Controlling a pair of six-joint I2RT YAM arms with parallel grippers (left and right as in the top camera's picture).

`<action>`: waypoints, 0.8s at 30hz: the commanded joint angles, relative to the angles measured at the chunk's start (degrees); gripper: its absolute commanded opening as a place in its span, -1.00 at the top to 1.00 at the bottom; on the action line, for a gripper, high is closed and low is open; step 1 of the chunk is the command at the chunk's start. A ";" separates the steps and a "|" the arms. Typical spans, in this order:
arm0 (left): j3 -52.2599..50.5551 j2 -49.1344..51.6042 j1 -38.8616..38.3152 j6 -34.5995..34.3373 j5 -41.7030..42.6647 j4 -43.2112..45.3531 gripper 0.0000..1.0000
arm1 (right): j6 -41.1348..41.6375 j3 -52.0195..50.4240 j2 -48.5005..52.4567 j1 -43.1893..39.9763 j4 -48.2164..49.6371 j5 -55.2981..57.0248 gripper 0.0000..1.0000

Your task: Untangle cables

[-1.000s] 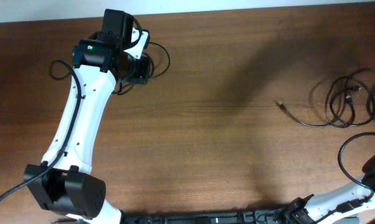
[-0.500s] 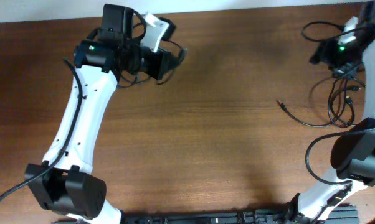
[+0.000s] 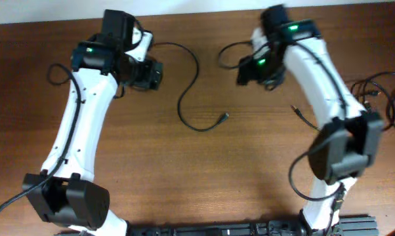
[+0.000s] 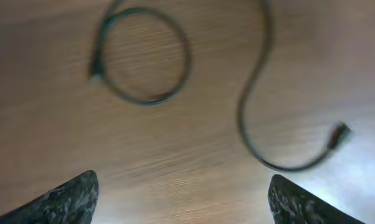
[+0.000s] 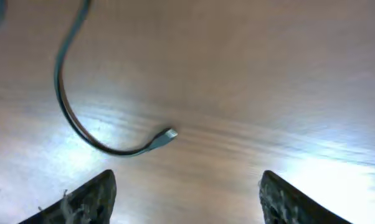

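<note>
Moved: since half a second ago the right arm [image 3: 315, 72] has swung from the table's far right corner to above its far middle. The left gripper [image 3: 151, 72] has let go, and the cable [image 3: 180, 108] it held now lies on the table.
Table [image 3: 184, 177]: brown wood, filling every view.
Left arm [image 3: 79, 124]: white, reaching from the table's near left corner up to its far left part.
Right arm: white, bent at the elbow over the table's right part, wrist near the far edge.
Left gripper, wrist view [image 4: 181, 180]: fingers spread wide over bare table, nothing between them.
Right gripper [image 3: 247, 71] [image 5: 187, 177]: blurred from above. The wrist view shows its fingers apart, nothing held.
Tangle [image 3: 374, 92]: thin black loops at the table's right edge, partly hidden behind the right arm.
Loose end [image 3: 297, 110]: pokes out of the tangle toward the table's middle.
Cable: laid singly on the table's far middle in an S-curve [image 4: 240, 118], between the two grippers and touched by neither.
Loop [image 4: 147, 101]: a round turn of thin cord flat on the table, apart from the S-curve, in the left wrist view only.
Plug [image 3: 224, 117] [image 4: 338, 133]: at the cable's free end, toward the table's centre.
Cord [image 5: 63, 106]: curves across the table below the right fingers and ends in a pale tip. I cannot tell whether it is that same cable.
</note>
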 commanded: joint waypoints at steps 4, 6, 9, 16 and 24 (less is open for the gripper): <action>0.04 0.37 6.86 -7.93 -4.15 -0.72 -0.77 | 17.44 -9.03 5.90 9.79 2.56 2.75 -0.31; 0.04 0.37 7.52 -7.93 -4.13 -0.98 -0.78 | 18.60 -11.74 5.90 11.76 4.83 3.50 -0.31; 0.04 0.37 7.50 -7.91 -4.13 -0.98 -0.78 | 23.67 -16.09 5.90 14.38 9.92 7.69 -0.30; 0.04 0.37 7.50 -7.91 -3.72 -0.98 -0.82 | 31.06 -21.57 5.90 16.90 18.32 13.40 0.22; 0.04 0.37 7.50 -7.91 -3.72 -1.27 -0.83 | 33.94 -21.57 5.90 16.68 18.36 23.87 0.92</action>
